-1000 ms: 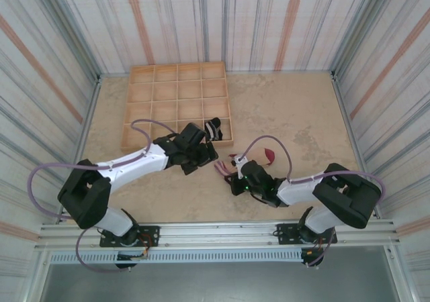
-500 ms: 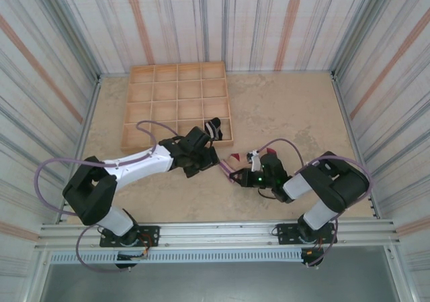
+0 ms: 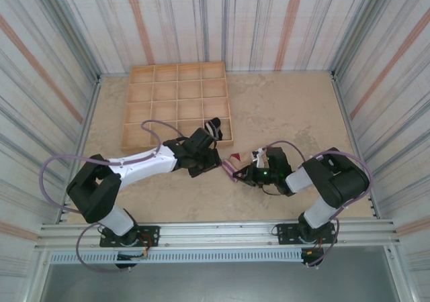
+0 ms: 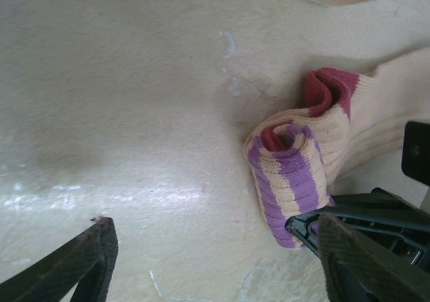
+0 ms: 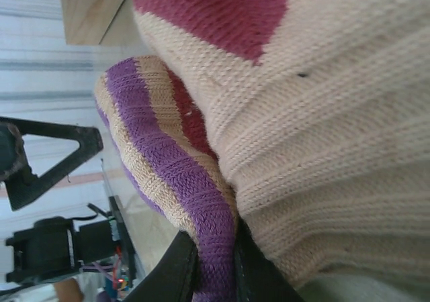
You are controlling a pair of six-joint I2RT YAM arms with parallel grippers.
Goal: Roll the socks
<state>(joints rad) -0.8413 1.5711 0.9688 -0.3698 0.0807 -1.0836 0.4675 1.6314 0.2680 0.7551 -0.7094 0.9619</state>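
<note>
So the last second is basically both arms working around the same spot. The right arm has turned almost in place, staying low, and the right gripper [image 3: 236,174] now points back toward the wooden divider tray [image 3: 130,107]. The left gripper [image 3: 213,161] has edged a little toward the beige sock. The left jaws have come in a little but are clearly still apart, one finger on each side of bare table [image 3: 289,114], nothing between them. The right gripper's jaws are clamped tight on the purple-striped edge of the beige sock [image 5: 322,147].

My read is that the roll is started and being held in place, and the left gripper is lining up to pinch the coil from the other side. So it's partway, not done.

That sock lies on the table just off the tray's near right corner, between the two grippers. Up close it's a loose coil: purple and beige stripes wrapped on the outside, dark red showing in the middle, another dark red fold just behind it, and ribbed beige fabric trailing off. It looks floppy and could easily spring open.

The black sock [image 3: 213,127] sits in the tray's near right corner compartment, untouched by either arm.
</note>
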